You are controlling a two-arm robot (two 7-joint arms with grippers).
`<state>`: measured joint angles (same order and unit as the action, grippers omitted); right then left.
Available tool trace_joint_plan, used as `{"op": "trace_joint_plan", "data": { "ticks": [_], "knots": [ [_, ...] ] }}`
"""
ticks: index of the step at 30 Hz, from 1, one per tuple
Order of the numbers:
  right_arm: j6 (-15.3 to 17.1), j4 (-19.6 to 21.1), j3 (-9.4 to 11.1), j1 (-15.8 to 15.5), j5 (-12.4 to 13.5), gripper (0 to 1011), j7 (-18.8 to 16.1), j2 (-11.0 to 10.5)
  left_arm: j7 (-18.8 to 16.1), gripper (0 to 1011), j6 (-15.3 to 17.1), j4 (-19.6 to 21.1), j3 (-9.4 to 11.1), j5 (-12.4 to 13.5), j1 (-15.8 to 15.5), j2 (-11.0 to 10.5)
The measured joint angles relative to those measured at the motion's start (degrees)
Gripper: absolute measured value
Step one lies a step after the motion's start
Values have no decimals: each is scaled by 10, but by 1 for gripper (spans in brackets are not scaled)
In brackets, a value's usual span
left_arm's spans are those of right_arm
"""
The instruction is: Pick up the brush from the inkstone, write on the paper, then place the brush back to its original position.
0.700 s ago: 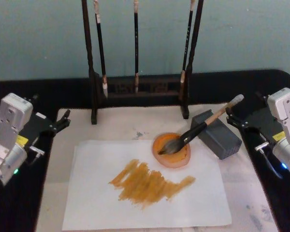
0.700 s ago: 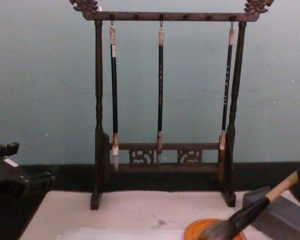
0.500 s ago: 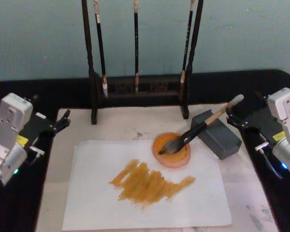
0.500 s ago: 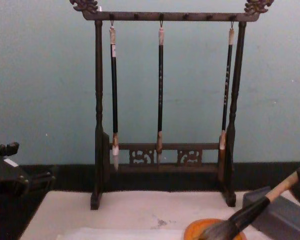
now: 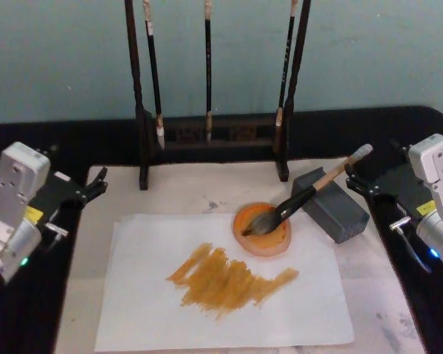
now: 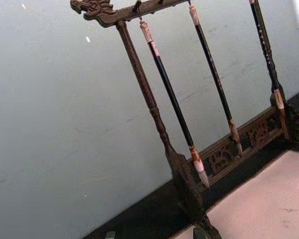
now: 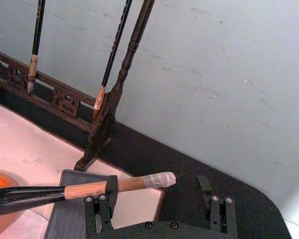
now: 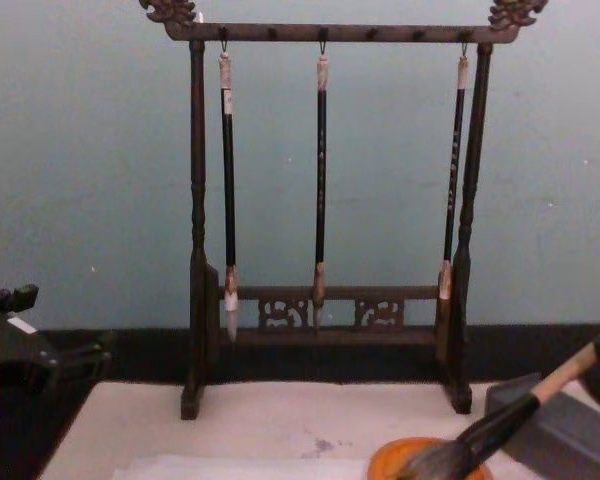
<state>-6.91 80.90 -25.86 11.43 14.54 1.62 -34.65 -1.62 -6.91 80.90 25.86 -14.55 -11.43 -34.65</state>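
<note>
The paper (image 5: 155,310) already bears strokes. The brush (image 5: 295,203) rests with its bristles in the orange dish (image 5: 269,248) at the sheet's 2 o'clock. The right tool (image 5: 354,181) is released, astride the handle end. The next move, I judge, is to back away without nudging the brush. The left tool (image 5: 97,184) is parked at 9 o'clock, released.

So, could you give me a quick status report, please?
Right gripper open at brush handle end. Brush rests in inkstone, paper painted. Left gripper parked. Nothing obstructing.

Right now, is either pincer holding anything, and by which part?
Nothing is held. The right pincer stands open around the brush's handle end; the brush lies on the orange dish and grey block. The left pincer is parked at the left.
</note>
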Motion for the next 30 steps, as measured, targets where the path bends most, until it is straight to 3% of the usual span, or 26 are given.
{"op": "trace_joint_plan", "data": {
  "ticks": [30],
  "knots": [
    [0, 0, 0, 0, 0, 1000, 0, 0, 0, 1010, 0, 0, 0, 0, 0, 0]
  ]
}}
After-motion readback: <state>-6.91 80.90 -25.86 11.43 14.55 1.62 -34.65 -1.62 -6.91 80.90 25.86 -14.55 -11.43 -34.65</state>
